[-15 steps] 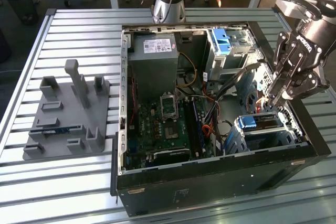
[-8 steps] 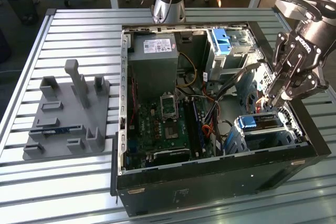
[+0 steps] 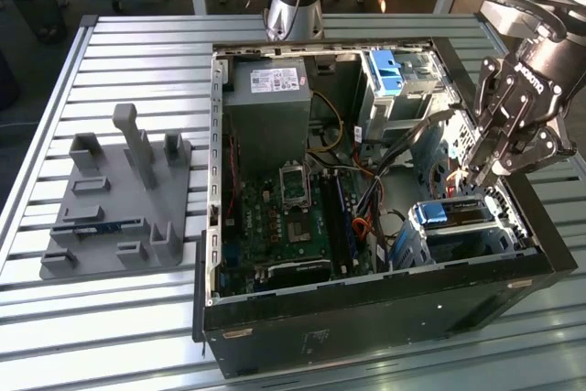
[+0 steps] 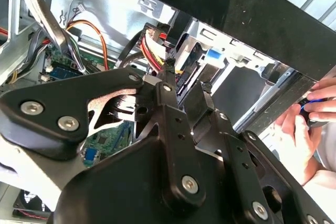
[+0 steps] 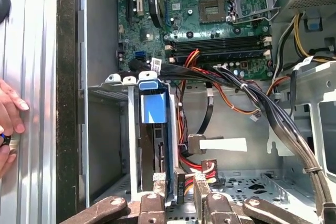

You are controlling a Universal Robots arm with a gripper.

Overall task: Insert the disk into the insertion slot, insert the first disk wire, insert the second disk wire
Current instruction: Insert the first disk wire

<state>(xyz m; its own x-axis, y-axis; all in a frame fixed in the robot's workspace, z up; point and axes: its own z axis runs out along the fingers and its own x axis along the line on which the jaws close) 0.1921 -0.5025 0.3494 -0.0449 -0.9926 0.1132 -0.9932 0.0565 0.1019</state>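
The disk stands on edge in the insertion slot, a silver sheet-metal bay, with its blue carrier tab facing the motherboard. In the exterior view the disk sits in the bay at the case's near right corner. My gripper hangs just above that bay. In the first wrist view my gripper straddles a black wire connector beside the disk's end, with a gap on each side. Red and yellow wires run to that connector.
A thick black cable bundle crosses the case above the bay. The motherboard and grey power supply fill the case's left. A second cage with a light-blue piece stands at the back. A person's hand rests outside the case wall.
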